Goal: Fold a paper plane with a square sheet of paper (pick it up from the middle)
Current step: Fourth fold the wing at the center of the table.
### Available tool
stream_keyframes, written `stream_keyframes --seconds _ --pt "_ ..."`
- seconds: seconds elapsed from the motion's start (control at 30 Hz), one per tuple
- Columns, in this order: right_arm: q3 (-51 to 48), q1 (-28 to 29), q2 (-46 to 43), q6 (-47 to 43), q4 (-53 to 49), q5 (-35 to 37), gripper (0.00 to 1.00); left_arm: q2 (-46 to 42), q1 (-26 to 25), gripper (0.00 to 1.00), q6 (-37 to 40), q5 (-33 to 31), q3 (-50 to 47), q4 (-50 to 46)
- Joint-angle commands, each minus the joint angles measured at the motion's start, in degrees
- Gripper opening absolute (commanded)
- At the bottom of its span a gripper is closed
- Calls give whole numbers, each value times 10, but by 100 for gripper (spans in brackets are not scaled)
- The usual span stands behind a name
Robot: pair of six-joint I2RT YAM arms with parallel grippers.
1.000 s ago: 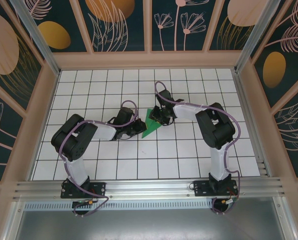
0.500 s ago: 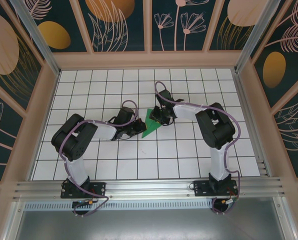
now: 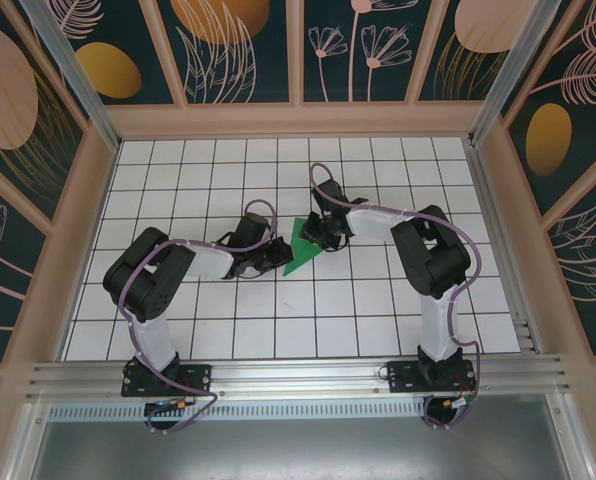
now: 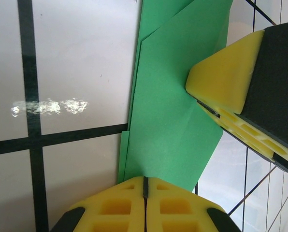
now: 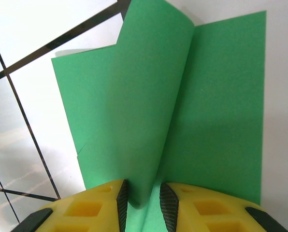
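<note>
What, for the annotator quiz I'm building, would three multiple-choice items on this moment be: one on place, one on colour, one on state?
1. Where does the green paper lie?
A. at the far-left corner
B. between the left gripper and right gripper
C. beside the right arm's base

2. What colour are the fingertips?
A. red
B. white
C. yellow

3. How is the paper?
A. flat, unfolded
B. folded, one flap raised
C. crumpled into a ball

B: the top view shows it between them.
C: both wrist views show yellow.
B: the right wrist view shows a flap curling up between the jaws.
</note>
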Motion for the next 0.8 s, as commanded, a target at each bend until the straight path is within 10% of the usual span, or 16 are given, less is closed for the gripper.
stream_keyframes --seconds 0.0,0.77 --pt "-31 -5 68 -5 -39 56 32 22 -1 5 14 -22 1 -52" --pt "6 -16 -51 -61 9 1 40 62 -5 1 63 -91 12 -171"
